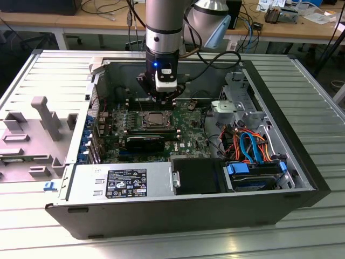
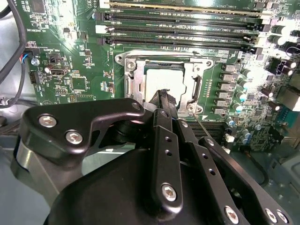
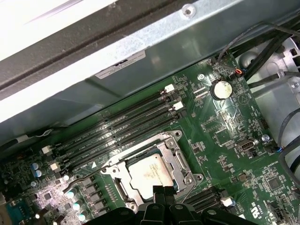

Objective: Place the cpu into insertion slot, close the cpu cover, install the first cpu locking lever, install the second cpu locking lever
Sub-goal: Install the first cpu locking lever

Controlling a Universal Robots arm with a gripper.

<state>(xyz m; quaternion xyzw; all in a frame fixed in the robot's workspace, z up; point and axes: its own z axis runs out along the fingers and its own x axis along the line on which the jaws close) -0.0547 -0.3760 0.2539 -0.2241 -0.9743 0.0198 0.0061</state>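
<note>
Your hand [image 2: 164, 97] is closed on nothing, its tip in the air above the cpu cover [image 2: 132, 75]. The cpu [image 2: 165, 78] sits in the insertion slot [image 2: 123, 58] beneath. A small sideways slip would not scrape the circuit board [image 2: 79, 56].

Bright glare on green circuit board [image 2: 79, 56]
</note>
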